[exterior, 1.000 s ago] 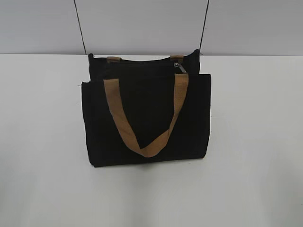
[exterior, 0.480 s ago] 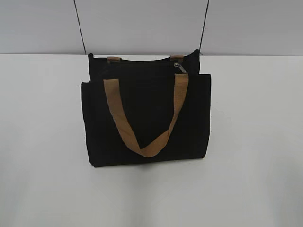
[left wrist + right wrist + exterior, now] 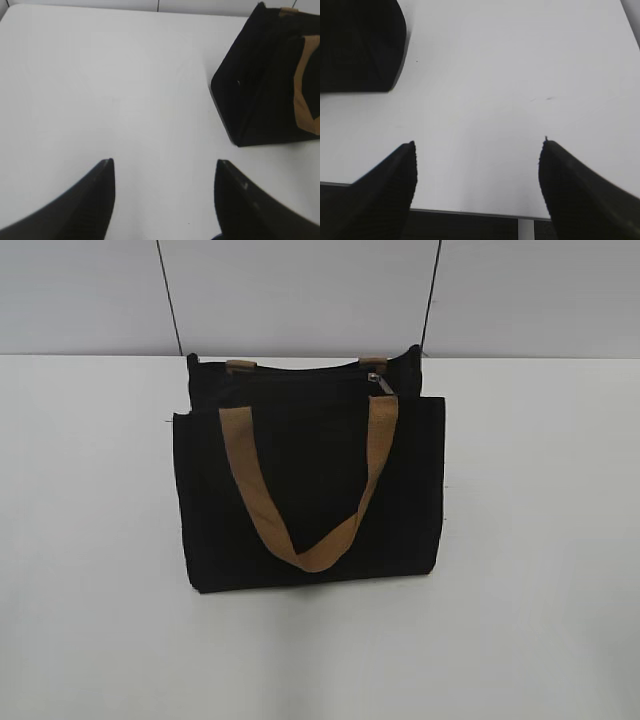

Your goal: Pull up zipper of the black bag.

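The zipper (image 3: 381,381) sits with its small silver pull near the right end of the top edge of the black bag (image 3: 308,490), which stands upright on the white counter (image 3: 540,540), one tan handle (image 3: 305,485) drooping down its front panel. Neither arm touches it. The left gripper (image 3: 162,172) hangs over bare counter, jaws spread wide, the bag ahead and off to their right. The right gripper (image 3: 477,150) is likewise parted and holding nothing, near the counter's front edge, the bag's corner ahead to their left.
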Robot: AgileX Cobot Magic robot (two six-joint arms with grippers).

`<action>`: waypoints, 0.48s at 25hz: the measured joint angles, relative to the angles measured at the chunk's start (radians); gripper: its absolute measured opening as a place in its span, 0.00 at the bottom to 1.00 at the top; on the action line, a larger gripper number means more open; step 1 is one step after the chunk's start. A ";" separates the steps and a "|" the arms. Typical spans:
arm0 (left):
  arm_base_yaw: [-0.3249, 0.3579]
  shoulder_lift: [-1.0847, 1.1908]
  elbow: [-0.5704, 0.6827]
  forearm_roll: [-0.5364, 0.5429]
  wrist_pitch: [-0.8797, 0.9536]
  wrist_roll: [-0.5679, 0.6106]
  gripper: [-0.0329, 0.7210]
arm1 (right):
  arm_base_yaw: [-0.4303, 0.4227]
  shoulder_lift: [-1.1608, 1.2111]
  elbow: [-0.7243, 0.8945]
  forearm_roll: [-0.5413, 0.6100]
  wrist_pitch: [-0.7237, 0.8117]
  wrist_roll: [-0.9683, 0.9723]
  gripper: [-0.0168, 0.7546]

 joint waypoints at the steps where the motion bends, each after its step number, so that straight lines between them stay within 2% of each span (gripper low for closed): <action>1: 0.002 -0.015 0.000 -0.001 0.000 0.000 0.67 | -0.002 -0.011 0.000 0.000 0.000 0.000 0.77; 12: 0.004 -0.023 0.002 -0.004 0.000 0.000 0.65 | -0.006 -0.017 0.000 0.014 -0.001 0.000 0.77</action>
